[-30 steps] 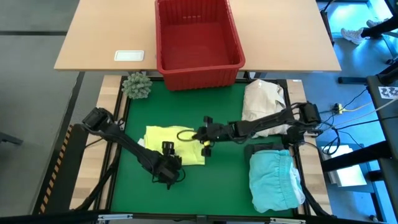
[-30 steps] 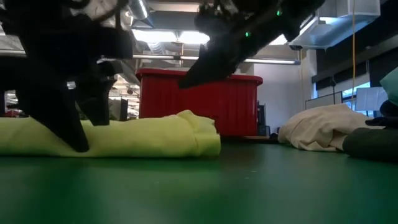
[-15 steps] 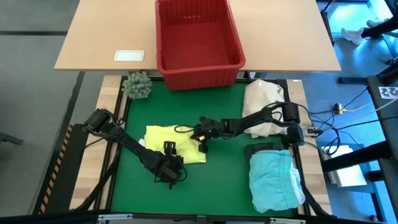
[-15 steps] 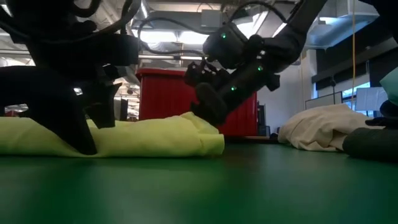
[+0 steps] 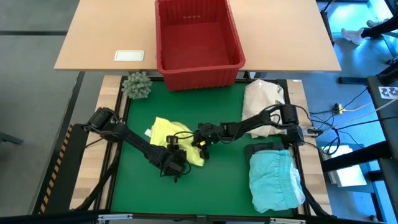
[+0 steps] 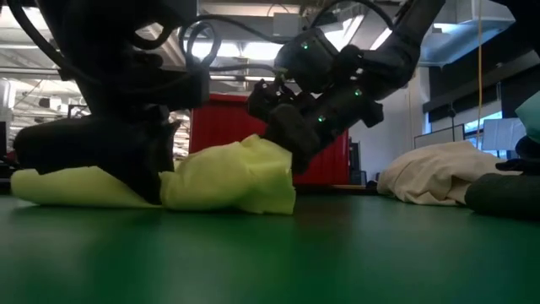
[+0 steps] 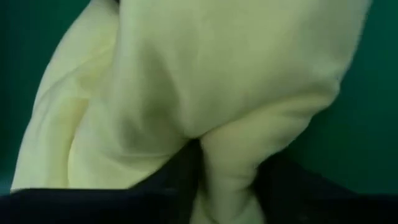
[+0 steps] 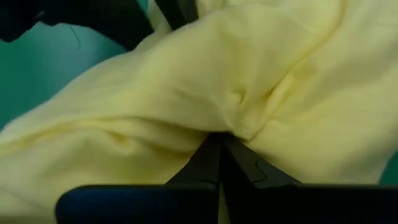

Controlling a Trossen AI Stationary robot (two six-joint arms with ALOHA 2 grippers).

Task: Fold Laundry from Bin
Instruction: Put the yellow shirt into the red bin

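Robot lab — ceiling strip lights (image 6: 228,49), cabled floor (image 5: 348,106).

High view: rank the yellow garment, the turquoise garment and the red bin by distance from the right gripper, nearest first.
1. Yellow garment: pinched in the right gripper.
2. Turquoise garment: at the mat's near right corner.
3. Red bin: on the far table.

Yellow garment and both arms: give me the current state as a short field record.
yellow garment: bunched on the green mat, between both grippers
left gripper: at the garment's near edge, a fold of cloth between its jaws
right gripper: at the garment's right edge, jaws shut on the cloth
red bin: on the wooden table behind the mat, nothing visible inside
turquoise garment: right near corner, folded
cream bundle: right far side of the mat
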